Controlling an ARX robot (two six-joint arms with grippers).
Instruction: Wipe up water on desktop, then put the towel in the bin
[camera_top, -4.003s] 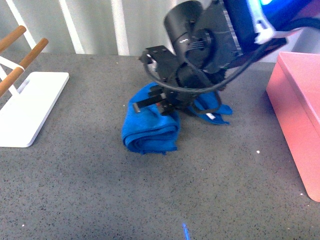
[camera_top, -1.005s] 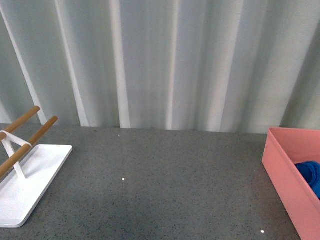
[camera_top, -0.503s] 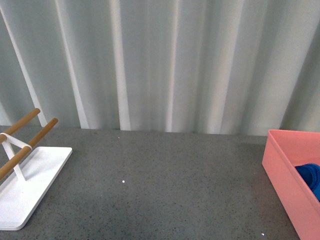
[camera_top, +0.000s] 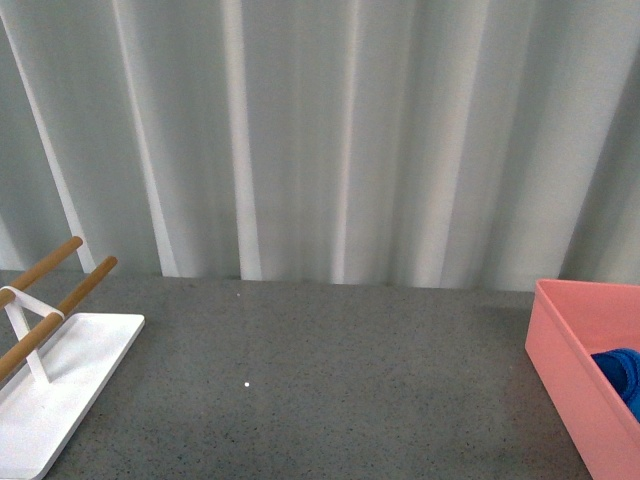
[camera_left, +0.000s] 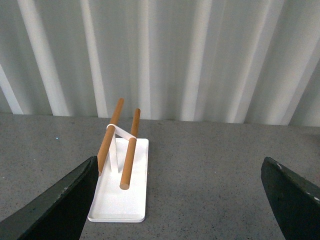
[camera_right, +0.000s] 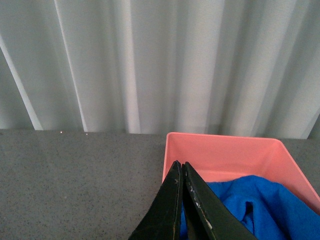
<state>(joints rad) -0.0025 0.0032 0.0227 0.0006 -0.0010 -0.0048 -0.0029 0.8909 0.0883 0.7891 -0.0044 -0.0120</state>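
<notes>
The blue towel (camera_right: 260, 205) lies inside the salmon-pink bin (camera_right: 225, 155); in the front view only its edge (camera_top: 622, 372) shows within the bin (camera_top: 565, 380) at the far right. The dark grey speckled desktop (camera_top: 330, 380) stretches across the front view, with no arm in it. My right gripper (camera_right: 181, 167) is shut and empty, its tips above the bin's near wall, apart from the towel. My left gripper (camera_left: 180, 172) is open and empty above the desktop (camera_left: 210, 175), its dark fingers (camera_left: 60, 205) wide apart.
A white flat-based rack with two wooden bars (camera_top: 45, 370) stands at the left; in the left wrist view it (camera_left: 122, 175) sits ahead between the fingers. A pale corrugated wall (camera_top: 330, 130) runs along the desktop's back edge.
About eight seconds ago an arm was over the towel on the desktop. A second ago the towel already lay in the bin; the front view has tilted slightly upward.
</notes>
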